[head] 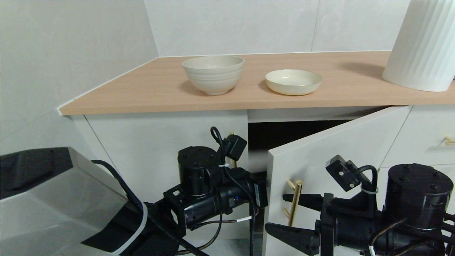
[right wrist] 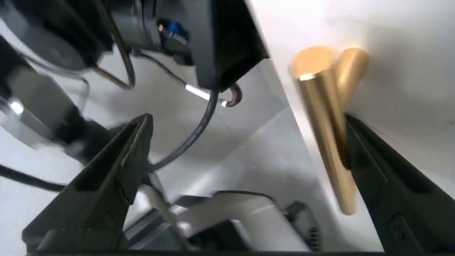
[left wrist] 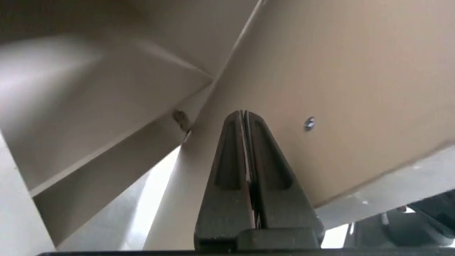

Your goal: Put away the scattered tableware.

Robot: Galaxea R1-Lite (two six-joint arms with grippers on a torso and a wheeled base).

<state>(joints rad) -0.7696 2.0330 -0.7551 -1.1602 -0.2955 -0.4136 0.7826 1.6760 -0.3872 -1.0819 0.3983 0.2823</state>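
- While the cabinet door [head: 337, 142] under the counter [head: 142, 94] stands partly open, the tableware sits on top. A deep pale bowl [head: 213, 74] is toward the left corner, and a shallow dish [head: 294, 81] sits near it on the right, not touching it.
- A ribbed white container [head: 423, 46] stands upright at the counter's right end, well apart from the dish.
- The right gripper [head: 274, 211] is low in front of the door. Its fingers are spread wide, with the brass handle [head: 296, 193] between them. In the right wrist view the handle lies close to one finger [right wrist: 387, 178]; whether they touch cannot be told.
- The left gripper [left wrist: 244, 121] is tucked behind the door's free edge. Its fingers are pressed together with nothing between them, and the tips are near a pale inner panel.
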